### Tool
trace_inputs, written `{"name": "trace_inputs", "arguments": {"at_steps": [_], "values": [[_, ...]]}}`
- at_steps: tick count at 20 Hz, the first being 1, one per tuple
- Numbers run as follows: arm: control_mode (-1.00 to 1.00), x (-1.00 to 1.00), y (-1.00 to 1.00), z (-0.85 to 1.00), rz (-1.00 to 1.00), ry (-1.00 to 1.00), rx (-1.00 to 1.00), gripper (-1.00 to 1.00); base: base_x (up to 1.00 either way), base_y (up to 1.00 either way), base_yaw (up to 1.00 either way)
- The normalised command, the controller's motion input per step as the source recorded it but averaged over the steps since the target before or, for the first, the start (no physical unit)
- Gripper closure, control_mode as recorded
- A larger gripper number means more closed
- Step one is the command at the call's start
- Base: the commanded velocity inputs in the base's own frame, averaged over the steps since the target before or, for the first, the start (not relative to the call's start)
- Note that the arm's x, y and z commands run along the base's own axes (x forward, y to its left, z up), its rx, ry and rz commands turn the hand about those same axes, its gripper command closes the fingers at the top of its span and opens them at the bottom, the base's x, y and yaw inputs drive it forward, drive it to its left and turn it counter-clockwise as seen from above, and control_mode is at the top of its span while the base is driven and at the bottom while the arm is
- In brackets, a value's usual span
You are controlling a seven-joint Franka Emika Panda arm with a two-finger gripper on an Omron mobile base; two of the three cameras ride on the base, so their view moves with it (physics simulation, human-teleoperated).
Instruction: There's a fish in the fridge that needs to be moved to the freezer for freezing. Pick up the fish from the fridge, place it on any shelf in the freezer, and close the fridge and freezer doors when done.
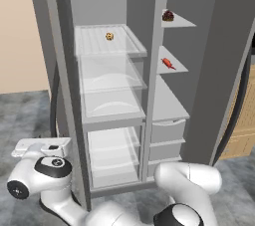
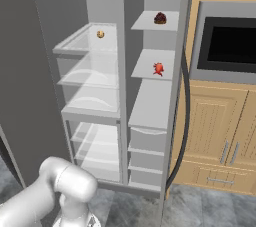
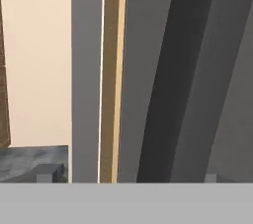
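Fish (image 1: 168, 63) already lies on the freezer's (image 1: 172, 105) middle opaque shelf (image 1: 174, 59), at 4 o'clock from the tan ball in the fridge (image 1: 110, 95); placing looks done. My hand (image 3: 126, 176), fingers apart and empty, faces the left door's (image 3: 158, 70) edge. I judge door-closing is next: push it shut, then the other.

Kitchen: open grey fridge (image 2: 90, 96) beside wooden cabinets (image 2: 220, 141) with a built-in oven (image 2: 227, 46), grey stone-pattern floor (image 1: 25, 115).

fish (image 1: 168, 63) on freezer shelf (image 1: 175, 65), fridge (image 1: 110, 100) left
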Motion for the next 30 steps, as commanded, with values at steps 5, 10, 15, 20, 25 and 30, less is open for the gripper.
{"name": "trace_inputs", "arguments": {"at_steps": [5, 10, 15, 20, 25, 30], "values": [[-1.0, 0.35, -0.12, -0.07, -0.03, 0.0, 0.01, -1.0, 0.0, 0.0, 0.0], [-1.0, 0.25, -0.65, 0.0, -0.05, 0.0, 0.08, -1.0, 0.0, 0.0, 0.0], [-1.0, 0.05, -0.94, -0.05, -0.07, -0.01, 0.1, -1.0, 0.0, 0.0, 0.0], [-1.0, 0.06, -0.98, 0.0, -0.11, -0.02, 0.08, -1.0, 0.0, 0.0, 0.0], [-1.0, 0.45, -0.72, -0.03, -0.1, 0.03, 0.01, -1.0, 0.0, 0.0, 0.0], [-1.0, 0.42, -0.59, 0.0, -0.07, -0.02, 0.0, -1.0, 0.0, 0.0, 0.0]]}}
